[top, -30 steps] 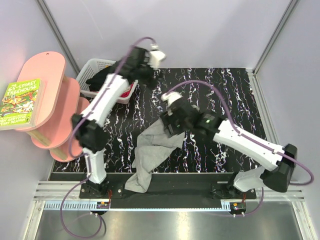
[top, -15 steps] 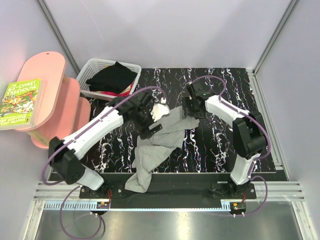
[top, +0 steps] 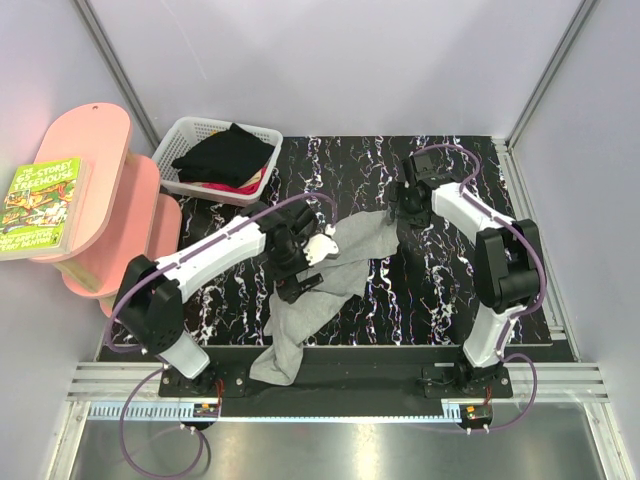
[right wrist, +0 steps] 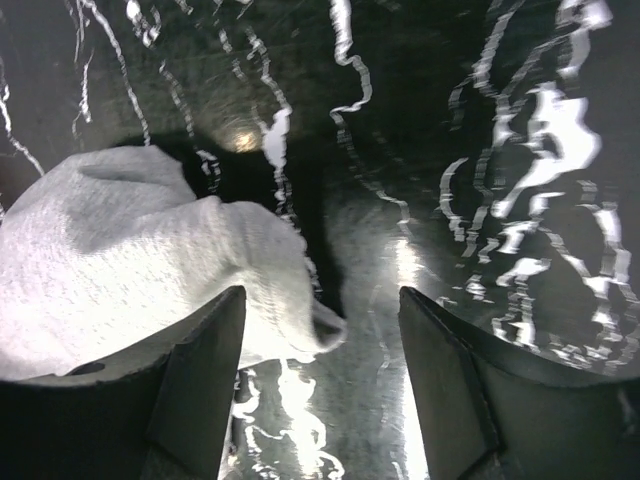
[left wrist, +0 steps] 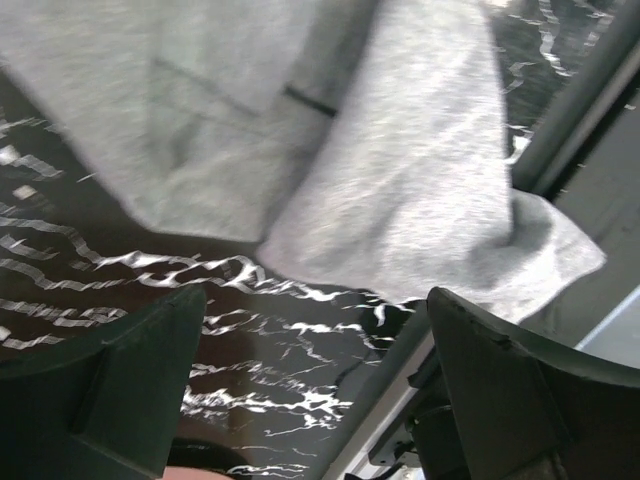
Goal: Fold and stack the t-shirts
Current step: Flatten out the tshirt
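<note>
The light heather-grey t-shirt (top: 320,290) lies crumpled on the black marbled table (top: 440,290), one end hanging over the front edge. My left gripper (top: 298,280) is open and empty, low over the shirt's left side; its wrist view shows the grey cloth (left wrist: 400,190) just ahead of the open gripper (left wrist: 320,380). My right gripper (top: 402,212) is open and empty by the shirt's far right corner; in its wrist view that corner (right wrist: 150,260) lies beside the left finger of the gripper (right wrist: 320,380). The black t-shirt (top: 225,155) lies bunched in the basket.
A white lattice basket (top: 185,135) stands at the table's back left, with something red under the black shirt. A pink shelf unit (top: 105,200) with a book (top: 42,205) stands left of the table. A metal rail (top: 330,390) runs along the front edge.
My left arm swung from the basket down to the grey shirt's left side. My right arm drew back from the shirt's middle to its far right corner. The black shirt now lies uncovered in the basket.
</note>
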Robot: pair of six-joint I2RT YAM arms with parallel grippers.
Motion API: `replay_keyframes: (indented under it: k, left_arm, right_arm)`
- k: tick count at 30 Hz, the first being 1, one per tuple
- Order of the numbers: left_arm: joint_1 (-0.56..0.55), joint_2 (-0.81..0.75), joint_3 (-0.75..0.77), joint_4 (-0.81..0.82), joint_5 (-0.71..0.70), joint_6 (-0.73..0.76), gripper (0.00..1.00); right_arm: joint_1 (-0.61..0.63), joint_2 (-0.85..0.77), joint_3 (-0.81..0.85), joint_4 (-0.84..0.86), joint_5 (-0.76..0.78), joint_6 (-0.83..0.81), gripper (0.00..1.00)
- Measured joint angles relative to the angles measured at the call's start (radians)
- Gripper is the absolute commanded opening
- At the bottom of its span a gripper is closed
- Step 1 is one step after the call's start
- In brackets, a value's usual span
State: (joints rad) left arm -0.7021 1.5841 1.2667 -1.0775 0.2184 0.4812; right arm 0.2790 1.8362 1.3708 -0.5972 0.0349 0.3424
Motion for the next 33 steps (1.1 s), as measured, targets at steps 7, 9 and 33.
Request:
replay_keyframes:
  k: [7,9,33]
  left_arm:
    - [-0.048,0.075,-0.001,-0.031,0.07,-0.001,0.94]
    - [-0.051,0.106,-0.002,-0.031,0.08,-0.003,0.87]
    - [0.009,0.192,-0.081,-0.023,0.017,0.063,0.0]
  right_arm:
    - [0.0,0.065,0.021,0.013,-0.092,0.018,0.56]
    - [0.0,0.077,0.029,0.021,-0.113,0.025,0.39]
    - [-0.174,-0.18,-0.148,0.06,-0.056,0.174,0.0]
